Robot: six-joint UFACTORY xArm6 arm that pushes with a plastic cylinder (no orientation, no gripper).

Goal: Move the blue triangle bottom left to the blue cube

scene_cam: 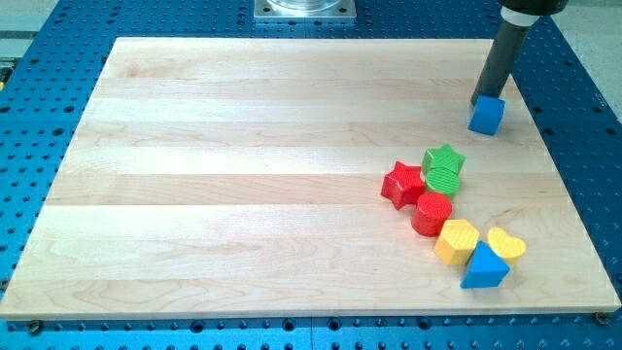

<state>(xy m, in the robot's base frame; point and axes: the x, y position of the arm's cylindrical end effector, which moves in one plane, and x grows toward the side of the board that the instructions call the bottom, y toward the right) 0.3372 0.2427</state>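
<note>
While the wooden board [243, 175] lies bare across its whole left side, my rod descends from the view's top right, and my tip [483, 97] touches the blue cube [487, 115] near the right edge. It holds nothing. Far below my tip, toward the view's bottom, the blue triangle [483, 267] sits against the yellow heart [506, 243].

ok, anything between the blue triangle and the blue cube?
Camera view: no block sits on the straight line from the blue triangle up to the blue cube, only bare board. The yellow heart touches the triangle, just right of that line.
</note>
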